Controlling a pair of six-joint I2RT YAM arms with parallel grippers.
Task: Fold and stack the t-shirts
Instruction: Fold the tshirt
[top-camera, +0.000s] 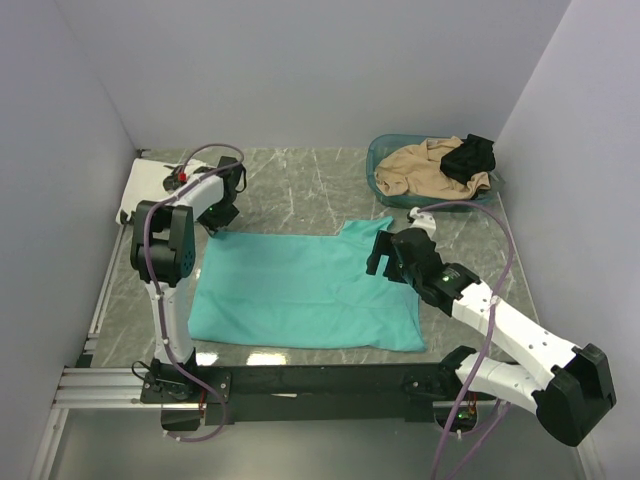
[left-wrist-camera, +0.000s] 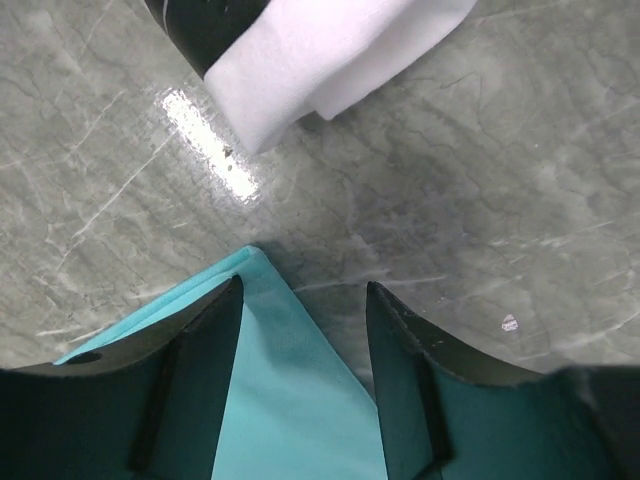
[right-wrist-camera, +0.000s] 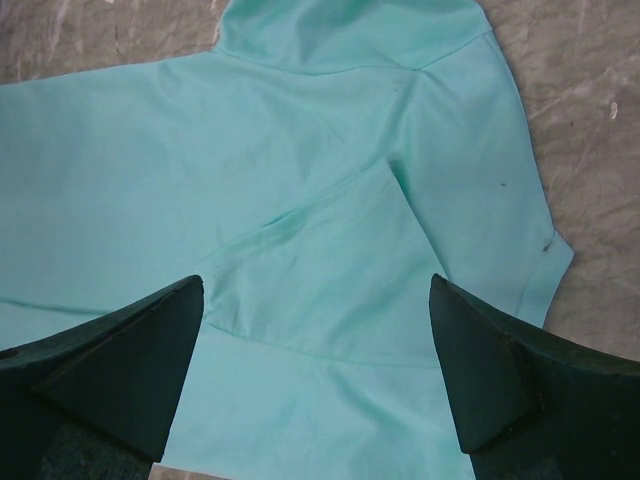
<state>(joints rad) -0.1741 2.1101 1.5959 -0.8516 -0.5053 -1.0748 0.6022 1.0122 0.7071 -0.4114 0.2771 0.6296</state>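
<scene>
Your right gripper (right-wrist-camera: 315, 287) hangs with jaws wide over the teal t-shirt (top-camera: 300, 290), which is spread flat in the middle of the table (top-camera: 300, 190). Farther off, your left gripper (left-wrist-camera: 303, 288) straddles its far-left corner, jaws apart. Beyond lies the white t-shirt (top-camera: 158, 180).

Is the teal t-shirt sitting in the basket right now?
No, the teal t-shirt lies spread on the table; the basket holds a tan garment and a black garment.
</scene>
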